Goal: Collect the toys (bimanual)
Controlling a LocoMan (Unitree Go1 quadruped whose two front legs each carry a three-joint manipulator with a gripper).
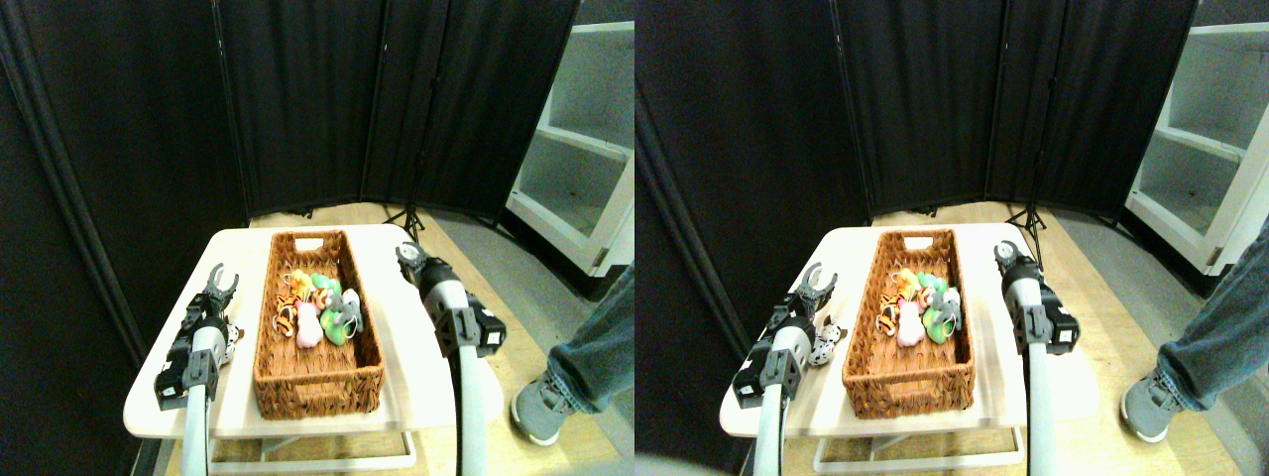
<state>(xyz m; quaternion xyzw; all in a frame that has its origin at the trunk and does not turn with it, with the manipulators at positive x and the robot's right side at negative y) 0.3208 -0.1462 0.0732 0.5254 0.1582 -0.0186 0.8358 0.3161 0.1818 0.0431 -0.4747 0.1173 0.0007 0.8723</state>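
A pale table with rounded corners stands on a light wooden floor, and a long brown wicker basket lies along its middle. Behind the basket hang black curtains, and to the right of it, further back, stands a white shelf unit. Right of the basket, beside the table, a person's leg in jeans and a grey shoe are visible. Inside the basket, around its middle, lies a heap of toys: an orange one with black stripes, a pink one, green ones, a grey one. One more toy, white with black spots, lies on the table left of the basket, just beside the left arm and below its fingers. The left gripper is left of the basket, above the table, and its two fingers stand apart, holding nothing. The right gripper is right of the basket, near its far half; whether its fingers are apart or together cannot be told.
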